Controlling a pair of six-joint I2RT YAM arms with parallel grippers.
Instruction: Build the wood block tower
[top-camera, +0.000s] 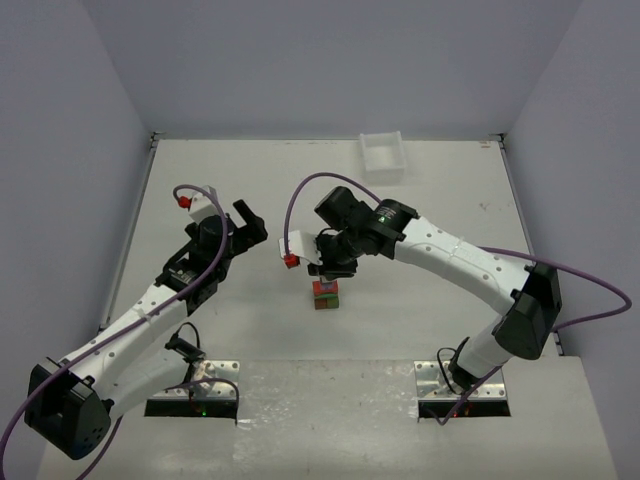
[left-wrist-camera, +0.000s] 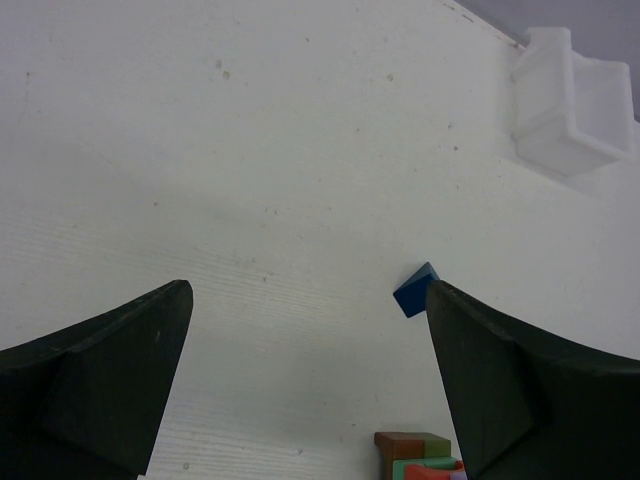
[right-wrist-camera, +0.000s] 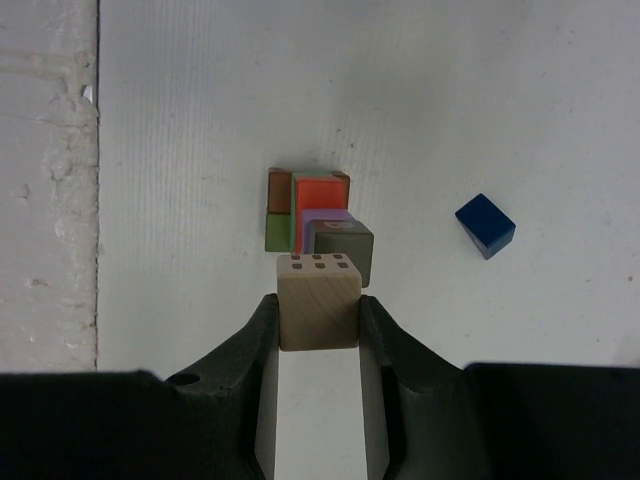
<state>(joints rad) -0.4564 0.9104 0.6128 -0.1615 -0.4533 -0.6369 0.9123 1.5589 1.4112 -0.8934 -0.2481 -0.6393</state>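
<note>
The tower (top-camera: 326, 293) stands mid-table. From above in the right wrist view it shows brown, olive, green and red-orange blocks low, a purple block and a grey block (right-wrist-camera: 341, 246) on top. My right gripper (right-wrist-camera: 319, 312) is shut on a beige block (right-wrist-camera: 319, 302) with six dots, held above the tower's far side. A blue block (right-wrist-camera: 485, 224) lies alone on the table, also seen in the left wrist view (left-wrist-camera: 414, 289). My left gripper (left-wrist-camera: 305, 340) is open and empty, to the left of the tower (left-wrist-camera: 420, 455).
A white plastic tray (top-camera: 382, 152) sits at the back of the table, also in the left wrist view (left-wrist-camera: 572, 100). The table's rough near strip (right-wrist-camera: 45, 180) lies left of the tower in the right wrist view.
</note>
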